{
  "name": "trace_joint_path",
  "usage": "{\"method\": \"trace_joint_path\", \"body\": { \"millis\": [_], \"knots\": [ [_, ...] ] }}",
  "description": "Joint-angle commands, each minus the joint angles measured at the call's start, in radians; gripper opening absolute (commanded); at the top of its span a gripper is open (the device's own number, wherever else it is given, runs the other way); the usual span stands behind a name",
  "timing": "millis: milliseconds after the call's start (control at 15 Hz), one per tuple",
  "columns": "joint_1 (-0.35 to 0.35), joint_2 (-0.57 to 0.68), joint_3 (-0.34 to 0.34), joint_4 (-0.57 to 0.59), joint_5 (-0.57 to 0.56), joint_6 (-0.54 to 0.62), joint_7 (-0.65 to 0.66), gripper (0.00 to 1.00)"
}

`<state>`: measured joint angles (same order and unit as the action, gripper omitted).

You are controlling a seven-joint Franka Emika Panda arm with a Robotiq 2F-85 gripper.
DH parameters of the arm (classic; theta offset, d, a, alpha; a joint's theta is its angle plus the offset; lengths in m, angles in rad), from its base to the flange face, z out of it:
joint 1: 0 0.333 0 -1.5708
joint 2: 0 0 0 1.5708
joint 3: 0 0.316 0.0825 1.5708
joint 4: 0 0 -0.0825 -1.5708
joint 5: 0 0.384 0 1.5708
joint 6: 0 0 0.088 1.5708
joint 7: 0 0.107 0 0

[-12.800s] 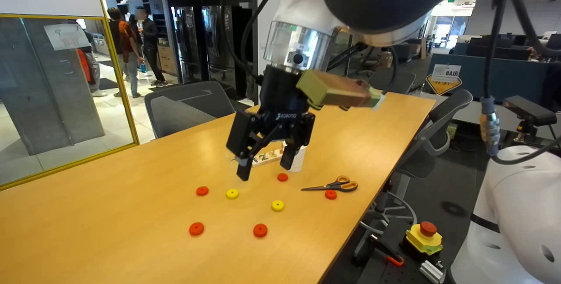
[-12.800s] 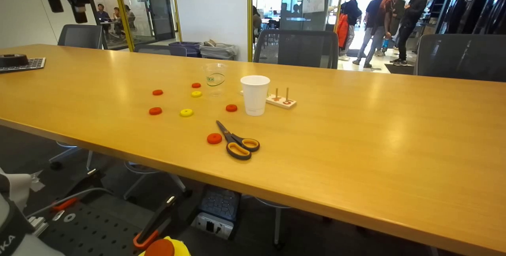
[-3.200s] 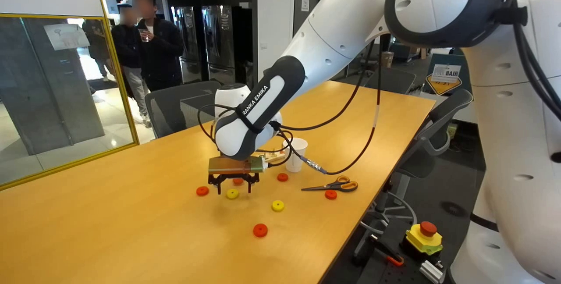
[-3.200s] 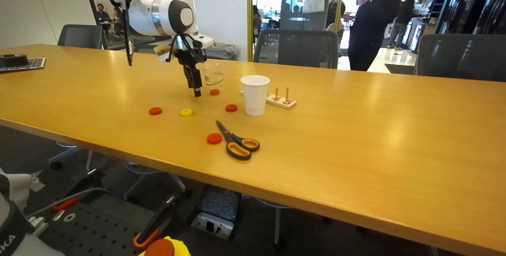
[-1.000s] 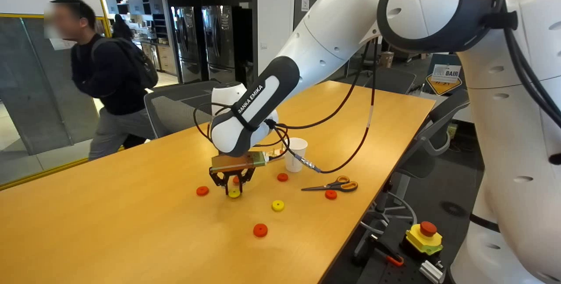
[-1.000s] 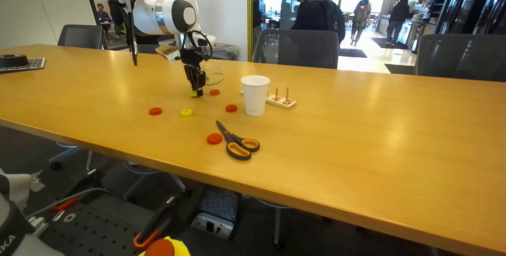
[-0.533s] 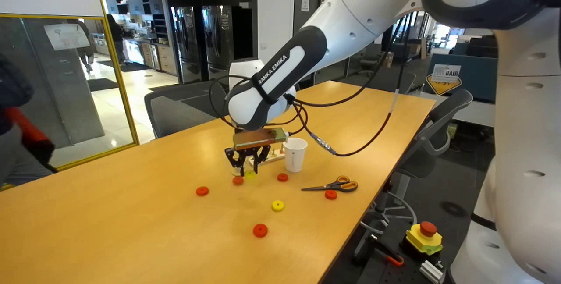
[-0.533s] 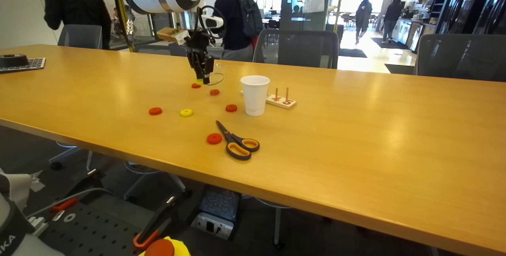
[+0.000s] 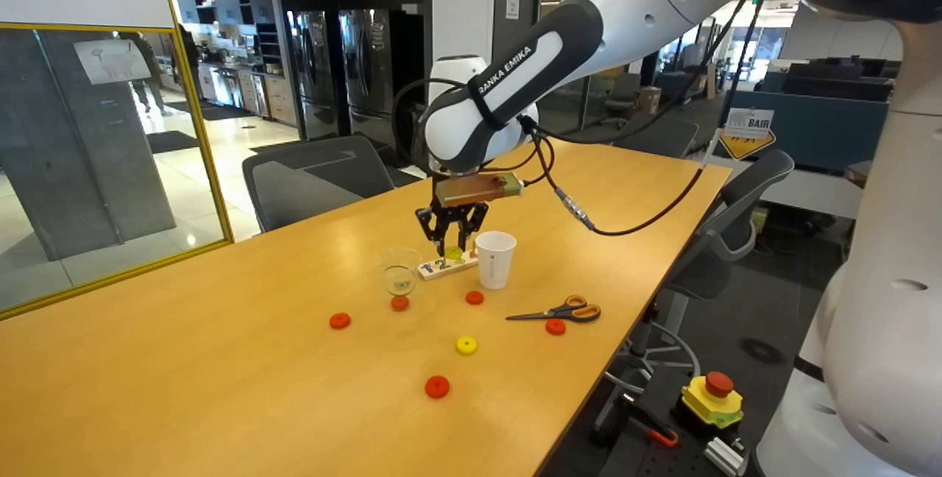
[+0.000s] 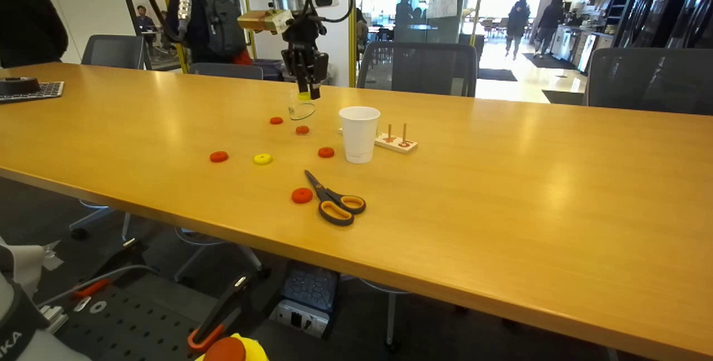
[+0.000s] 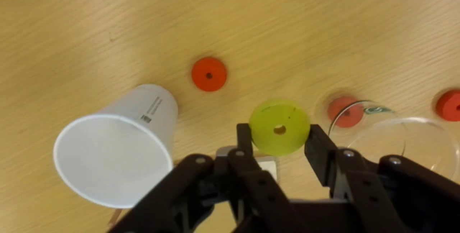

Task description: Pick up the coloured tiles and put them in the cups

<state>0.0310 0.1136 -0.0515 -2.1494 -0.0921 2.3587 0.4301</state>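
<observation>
Tiles point(image 9: 437, 387): we count five red and two yellow in an exterior view, one red sitting in the clear cup point(image 9: 401, 274), near one white cup point(image 9: 496, 260). In an exterior view, we see the gripper point(image 10: 309, 94) hold one yellow tile point(image 10: 303, 96) above the table point(image 10: 501, 183). In the wrist view, its two fingers point(image 11: 245, 136) pinch that tile.

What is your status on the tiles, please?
End effector shut on yellow tile, off the table. One red tile in clear cup. White cup: mouth looks unobstructed.

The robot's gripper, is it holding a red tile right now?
No, in the wrist view the gripper is pinching a round yellow tile instead.
</observation>
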Motion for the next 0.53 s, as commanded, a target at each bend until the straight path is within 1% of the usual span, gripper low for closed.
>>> {"method": "trace_joint_path", "body": {
  "millis": [0,200,333,467],
  "knots": [
    [-0.022,0.013,-0.034,0.009,-0.103,0.108,0.063,0.23],
    [-0.036,0.039,-0.07,0.028,-0.185,0.172,0.118,0.23],
    [-0.037,0.05,-0.096,0.038,-0.238,0.18,0.157,0.23],
    [-0.038,0.059,-0.113,0.05,-0.271,0.161,0.179,0.24]
  ]
}}
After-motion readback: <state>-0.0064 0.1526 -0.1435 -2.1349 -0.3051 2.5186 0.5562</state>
